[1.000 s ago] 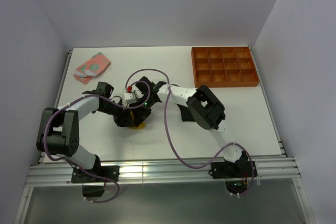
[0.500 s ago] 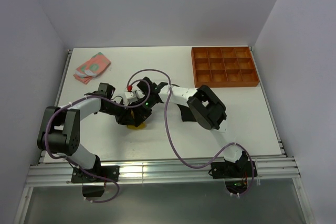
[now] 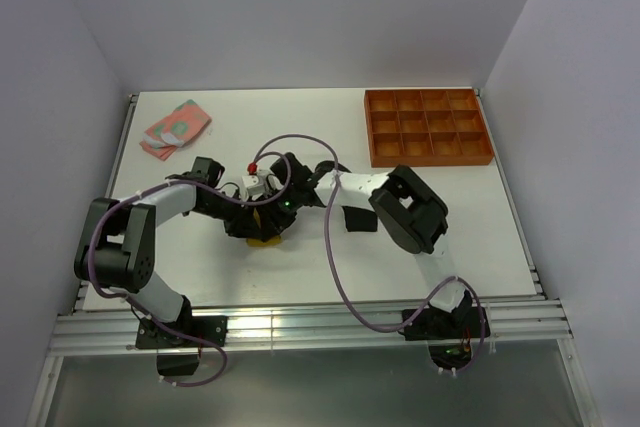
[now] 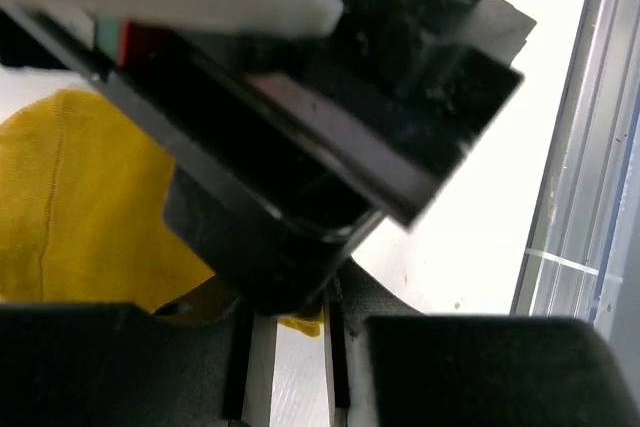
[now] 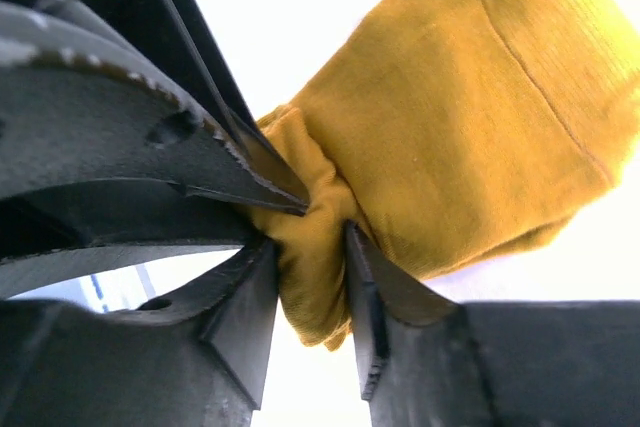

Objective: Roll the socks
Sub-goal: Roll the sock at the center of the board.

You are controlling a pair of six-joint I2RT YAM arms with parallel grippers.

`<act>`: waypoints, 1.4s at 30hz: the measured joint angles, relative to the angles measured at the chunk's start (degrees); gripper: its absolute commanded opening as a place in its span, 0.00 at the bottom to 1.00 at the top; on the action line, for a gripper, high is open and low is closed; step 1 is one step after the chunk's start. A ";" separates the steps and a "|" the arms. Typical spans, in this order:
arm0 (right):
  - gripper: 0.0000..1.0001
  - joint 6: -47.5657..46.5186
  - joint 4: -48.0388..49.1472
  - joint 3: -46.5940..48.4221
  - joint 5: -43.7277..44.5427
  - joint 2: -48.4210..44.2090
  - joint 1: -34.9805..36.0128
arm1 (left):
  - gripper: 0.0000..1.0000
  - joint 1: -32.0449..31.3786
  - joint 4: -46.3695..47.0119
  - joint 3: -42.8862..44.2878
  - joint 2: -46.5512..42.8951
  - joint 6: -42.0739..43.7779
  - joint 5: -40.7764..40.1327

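Right wrist view: mustard-yellow sock (image 5: 470,117) running off top and right edges, pinched fold in plain view between right gripper (image 5: 310,287) fingers. Left wrist view: that gripper's blurred body covering sock's right side; left gripper (image 4: 290,337) fingertips hiding behind it, grip unreadable. Top view: sock mostly hiding under both grippers; black sock (image 3: 358,219), right of it, partly lying under right arm (image 3: 405,212).

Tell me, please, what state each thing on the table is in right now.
Mustard-yellow fabric sock: bunched at one end, held.
Right gripper: shut on that bunch.
Left gripper: tips at the bunch, grip unclear.
Plain black sock: lying free, untouched.
Pink sock with green patches: lying free, untouched.
Rigid orange compartment tray: empty.
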 measured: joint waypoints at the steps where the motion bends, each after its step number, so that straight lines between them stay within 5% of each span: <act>1: 0.45 0.66 1.46 -1.66 1.27 -1.09 0.02 | 0.00 -0.35 0.22 0.04 0.00 0.17 0.09; 14: 0.54 5.55 14.78 -16.00 14.69 -10.54 0.11 | 0.00 -4.04 -1.46 5.51 4.35 10.10 0.72; 42: 0.64 6.64 19.08 -20.70 15.76 -13.07 -1.18 | 0.00 -5.95 -7.41 11.82 9.49 15.43 1.42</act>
